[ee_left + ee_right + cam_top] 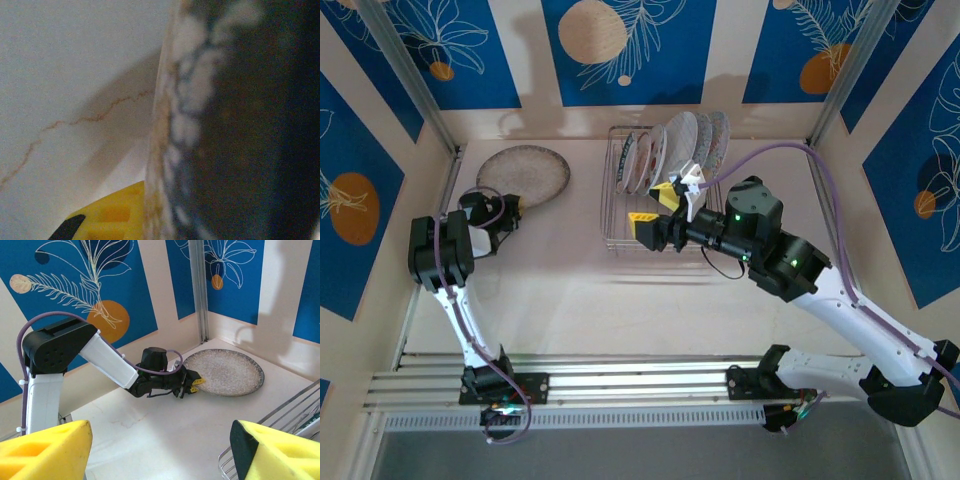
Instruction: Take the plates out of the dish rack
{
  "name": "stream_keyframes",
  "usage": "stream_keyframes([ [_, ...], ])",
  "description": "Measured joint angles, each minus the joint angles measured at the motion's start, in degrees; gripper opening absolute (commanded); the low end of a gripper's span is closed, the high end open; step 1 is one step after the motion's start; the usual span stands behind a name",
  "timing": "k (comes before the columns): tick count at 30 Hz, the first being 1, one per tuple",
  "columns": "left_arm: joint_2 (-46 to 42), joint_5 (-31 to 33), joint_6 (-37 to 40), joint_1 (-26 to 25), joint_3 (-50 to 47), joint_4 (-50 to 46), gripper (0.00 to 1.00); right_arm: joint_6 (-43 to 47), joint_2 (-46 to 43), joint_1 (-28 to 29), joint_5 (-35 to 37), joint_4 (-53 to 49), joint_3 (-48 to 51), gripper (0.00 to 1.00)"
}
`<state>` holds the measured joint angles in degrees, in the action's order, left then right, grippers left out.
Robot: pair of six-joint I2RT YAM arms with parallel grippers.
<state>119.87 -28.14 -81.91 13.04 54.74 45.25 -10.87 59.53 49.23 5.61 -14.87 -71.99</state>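
Several plates upright in dish rack, upper centre — ceramic, stiff, slick, chip-prone; pinch exposed top rim. Over rack, right gripper agape; left gripper clamped on speckled plate, upper left.

— How's the left arm sitting?
— Folded sharply at the elbow, forearm low and pointing right. The left gripper has its jaws closed.
— And the other?
— The right arm stretches leftward, wrist level. The right gripper is spread wide, yellow pads far apart.
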Motion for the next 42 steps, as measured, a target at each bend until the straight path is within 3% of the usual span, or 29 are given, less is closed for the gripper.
stream_keyframes([
  [6,0.3,-0.6,0.0,0.2,0.7,-0.7,0.17,-0.3,0.0,-0.2,0.0,-0.3,0.0,0.74],
  [12,0.4,-0.9,0.0,0.4,1.4,-2.2,0.37,-0.4,0.0,-0.3,0.0,-1.1,-0.1,0.75],
  [23,-0.7,-2.9,3.3,0.6,6.9,-13.9,0.63,-1.7,0.0,-0.5,0.5,-1.6,-0.6,0.75],
  [33,-2.3,-2.9,7.9,0.6,12.9,-31.8,0.67,-2.6,-0.1,-0.5,1.7,-2.6,-0.7,0.75],
  [42,-2.9,-2.2,10.0,0.6,15.6,-40.2,0.74,-3.1,-0.2,-0.6,2.0,-2.6,-0.7,0.75],
])
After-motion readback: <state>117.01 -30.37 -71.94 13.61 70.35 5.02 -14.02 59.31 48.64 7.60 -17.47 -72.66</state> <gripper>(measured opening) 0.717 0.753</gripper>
